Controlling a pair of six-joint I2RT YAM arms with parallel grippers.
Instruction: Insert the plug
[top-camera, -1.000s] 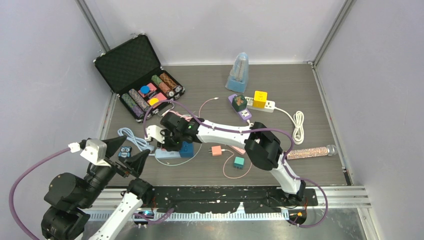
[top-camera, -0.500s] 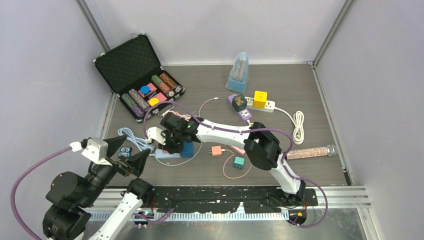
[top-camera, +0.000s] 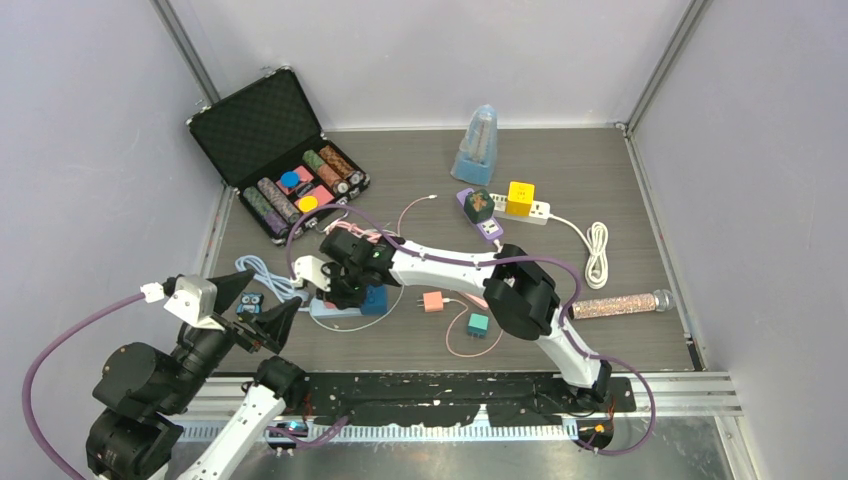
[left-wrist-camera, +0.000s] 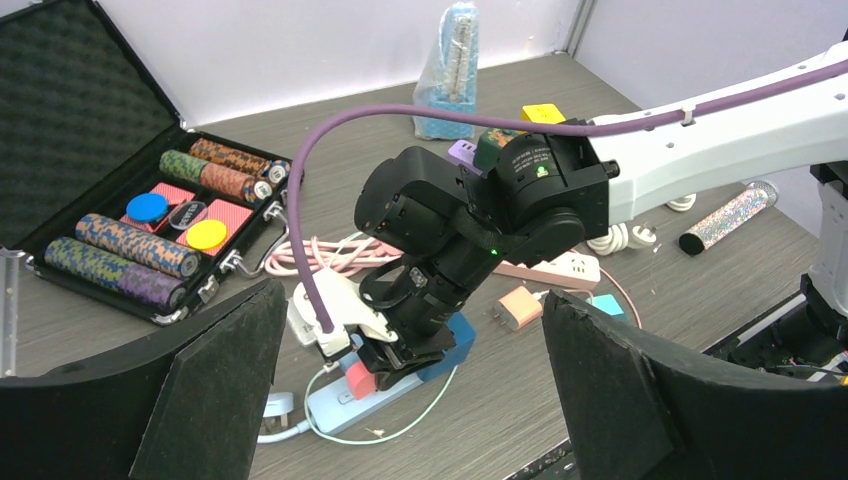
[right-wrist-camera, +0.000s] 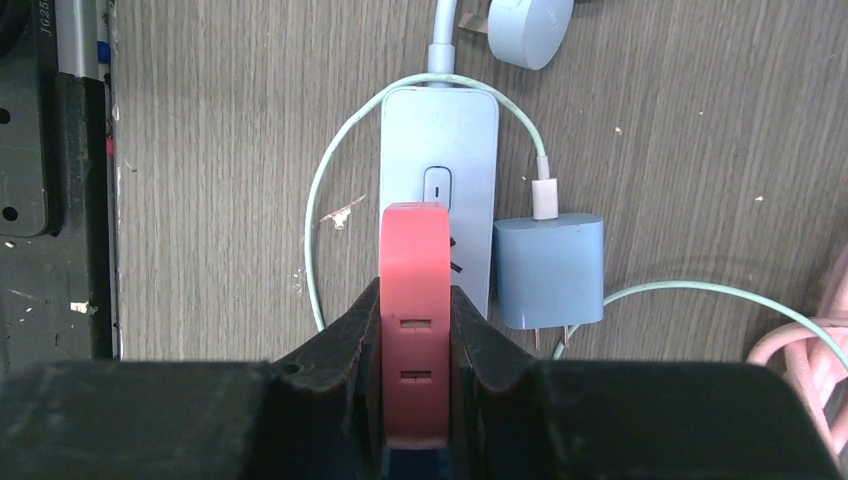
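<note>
Nearest in, the left gripper (left-wrist-camera: 420, 400) hangs over the table's near edge with its fingers spread about as wide as they go, nothing between them and touching nothing. A bit further in, the right gripper (right-wrist-camera: 415, 305) is clamped tight on the red plug (right-wrist-camera: 415, 250), one finger on each flat side, and holds it right over the pale blue power strip (right-wrist-camera: 440, 130), next to the rocker switch (right-wrist-camera: 437, 185). I can't tell from any view whether the prongs are actually in the socket. A blue charger (right-wrist-camera: 548, 270) lies on the table right beside the strip, with a mint cable (right-wrist-camera: 320, 200) looping round. As for writing, the switch has a plain line mark, the plug only shows two little slots, and the print on the grey rail (right-wrist-camera: 75, 40) is too small to make out. Way at the back the black case (top-camera: 262, 125) sits open with poker chips in it
</note>
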